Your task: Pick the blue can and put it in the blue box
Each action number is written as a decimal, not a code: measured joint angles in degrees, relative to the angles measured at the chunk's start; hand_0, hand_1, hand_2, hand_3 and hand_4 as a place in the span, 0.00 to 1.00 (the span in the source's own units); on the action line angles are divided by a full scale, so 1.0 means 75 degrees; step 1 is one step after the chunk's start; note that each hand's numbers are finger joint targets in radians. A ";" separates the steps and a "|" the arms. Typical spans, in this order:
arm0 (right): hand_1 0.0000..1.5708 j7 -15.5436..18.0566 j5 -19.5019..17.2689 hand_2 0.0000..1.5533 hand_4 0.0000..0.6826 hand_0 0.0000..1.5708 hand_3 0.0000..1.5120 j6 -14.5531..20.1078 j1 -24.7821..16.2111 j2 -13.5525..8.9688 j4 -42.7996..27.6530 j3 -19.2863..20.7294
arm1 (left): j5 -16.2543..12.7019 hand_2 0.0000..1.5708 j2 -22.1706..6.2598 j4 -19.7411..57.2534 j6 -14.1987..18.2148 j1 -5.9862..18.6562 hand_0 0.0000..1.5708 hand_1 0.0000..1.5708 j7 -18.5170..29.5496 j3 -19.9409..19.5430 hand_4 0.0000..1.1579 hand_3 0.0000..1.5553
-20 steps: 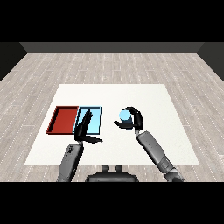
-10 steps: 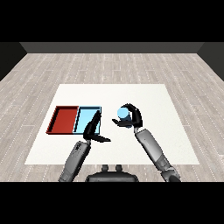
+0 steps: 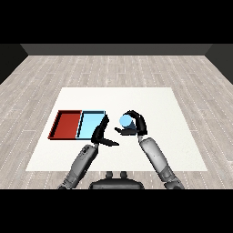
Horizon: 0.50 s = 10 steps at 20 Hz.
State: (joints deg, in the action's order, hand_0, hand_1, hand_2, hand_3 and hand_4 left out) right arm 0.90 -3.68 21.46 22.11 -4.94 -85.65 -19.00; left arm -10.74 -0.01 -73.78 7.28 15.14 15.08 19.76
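The blue can (image 3: pixel 125 120) is lifted above the white table, tipped toward me so its round light end shows. My right hand (image 3: pixel 134 125) is curled round it, just right of the light blue tray (image 3: pixel 90 123). The red tray (image 3: pixel 67 124) lies directly left of the blue tray, touching it. My left hand (image 3: pixel 101 133) stands open with straight fingers at the blue tray's near right corner, thumb pointing right toward the can.
The white table (image 3: pixel 173 132) spreads to the right and behind the trays. Wooden floor surrounds it. Both forearms come in from the lower corners and stay well apart.
My right hand has carried the can leftward, closer to the blue tray. My left hand has shifted right, from over the blue tray to its right edge.
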 measured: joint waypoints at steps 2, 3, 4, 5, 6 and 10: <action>0.94 0.0006 -0.0191 0.94 0.89 0.94 0.92 -0.0012 0.0072 0.0218 0.0092 0.0043 | -0.0077 0.00 0.0000 -0.0036 0.0119 -0.0034 0.00 0.00 -0.0010 0.0141 0.00 0.00; 0.94 -0.0084 -0.0199 0.94 0.88 0.94 0.93 -0.0074 0.0207 0.0263 0.0089 0.0116 | -0.0139 0.00 0.0000 0.0134 0.0100 -0.0041 0.00 0.00 0.0132 0.0172 0.00 0.00; 0.94 -0.0279 -0.0290 0.94 0.88 0.94 0.92 -0.0105 0.0205 0.0280 -0.0093 0.0117 | -0.0108 0.00 0.0000 -0.0001 0.0098 -0.0112 0.00 0.00 0.0014 0.0187 0.00 0.00; 0.94 -0.0217 -0.0347 0.94 0.89 0.94 0.92 -0.0112 0.0142 0.0356 -0.0092 0.0113 | -0.0206 0.00 0.0000 0.0052 0.0150 -0.0069 0.00 0.00 -0.0006 0.0237 0.00 0.00; 0.95 -0.0155 -0.0329 0.94 0.89 0.95 0.93 -0.0206 0.0176 0.0408 0.0007 0.0193 | -0.0307 0.00 0.0000 0.0224 0.0252 -0.0010 0.00 0.00 0.0131 0.0361 0.00 0.00; 0.94 0.0172 -0.0194 0.94 0.89 0.94 0.92 -0.0370 0.0227 0.0544 0.0271 0.0351 | -0.0401 0.00 0.0000 0.0313 0.0363 0.0113 0.00 0.00 -0.0019 0.0387 0.00 0.00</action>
State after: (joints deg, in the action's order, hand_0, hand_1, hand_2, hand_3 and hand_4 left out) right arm 2.19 -5.13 18.69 23.81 -0.85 -83.62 -16.37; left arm -13.75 -0.01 -71.43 10.01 15.98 14.93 22.66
